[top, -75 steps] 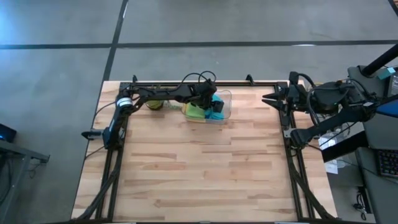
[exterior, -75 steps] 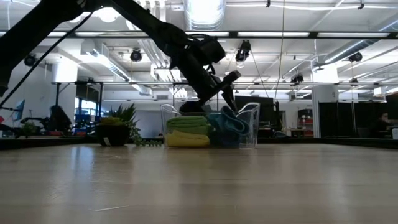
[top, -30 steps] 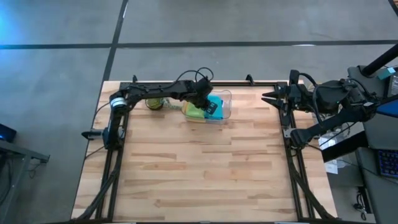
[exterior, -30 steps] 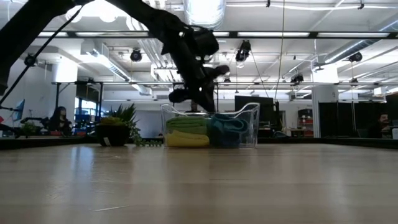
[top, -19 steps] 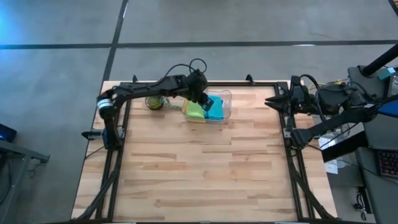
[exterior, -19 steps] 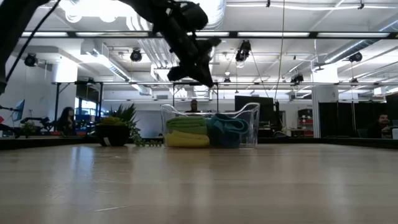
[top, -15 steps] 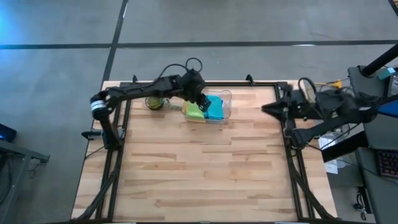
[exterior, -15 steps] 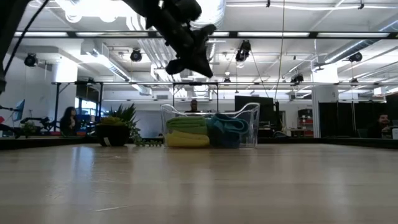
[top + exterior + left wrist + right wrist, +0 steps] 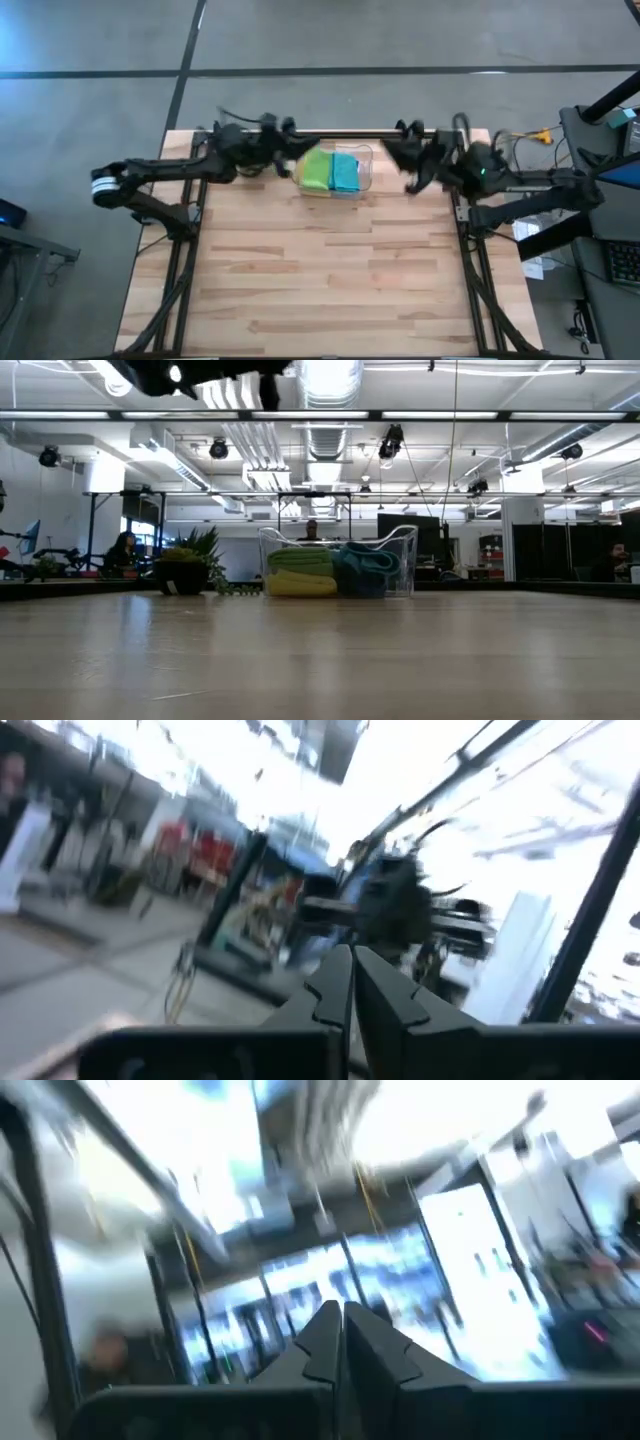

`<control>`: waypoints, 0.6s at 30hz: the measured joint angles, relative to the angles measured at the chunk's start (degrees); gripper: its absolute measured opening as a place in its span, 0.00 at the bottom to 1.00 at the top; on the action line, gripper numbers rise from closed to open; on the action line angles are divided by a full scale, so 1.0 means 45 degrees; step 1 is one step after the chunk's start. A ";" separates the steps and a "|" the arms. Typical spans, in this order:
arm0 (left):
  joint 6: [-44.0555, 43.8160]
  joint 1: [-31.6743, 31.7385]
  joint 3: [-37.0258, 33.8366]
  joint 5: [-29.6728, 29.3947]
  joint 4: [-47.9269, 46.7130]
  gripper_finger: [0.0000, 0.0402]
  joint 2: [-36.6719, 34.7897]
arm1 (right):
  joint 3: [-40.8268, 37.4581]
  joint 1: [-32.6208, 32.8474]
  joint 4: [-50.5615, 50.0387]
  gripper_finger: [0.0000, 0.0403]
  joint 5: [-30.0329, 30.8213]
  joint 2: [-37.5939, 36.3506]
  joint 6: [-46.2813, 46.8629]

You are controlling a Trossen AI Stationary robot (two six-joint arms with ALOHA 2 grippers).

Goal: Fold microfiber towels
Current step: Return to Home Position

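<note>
Towels in bin — L gripper, R gripper near

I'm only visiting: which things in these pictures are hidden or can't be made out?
Yellow towel: shows well only in the low view; from above the lime green towel covers most of it in the clear bin.
Blue towel: how many cloths lie under it, no view tells.
Left arm: cut off by the low view's top edge.
Wrist views: the room beyond the shut left gripper and right gripper is blurred.
</note>
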 joint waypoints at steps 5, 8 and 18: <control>-0.0057 0.0781 -0.1102 0.0174 0.0018 0.00 -0.2118 | 0.0123 -0.2890 0.1316 0.02 -0.2502 -0.0401 0.1734; 0.0132 0.1331 -0.1557 0.0132 -0.1068 0.00 -0.3868 | 0.0548 -0.4071 -0.0478 0.02 -0.2739 -0.2004 0.1606; 0.0332 0.1015 -0.2052 -0.1591 -0.9100 0.00 -0.9400 | 0.1341 -0.3728 -0.9689 0.02 -0.1658 -0.7517 0.2446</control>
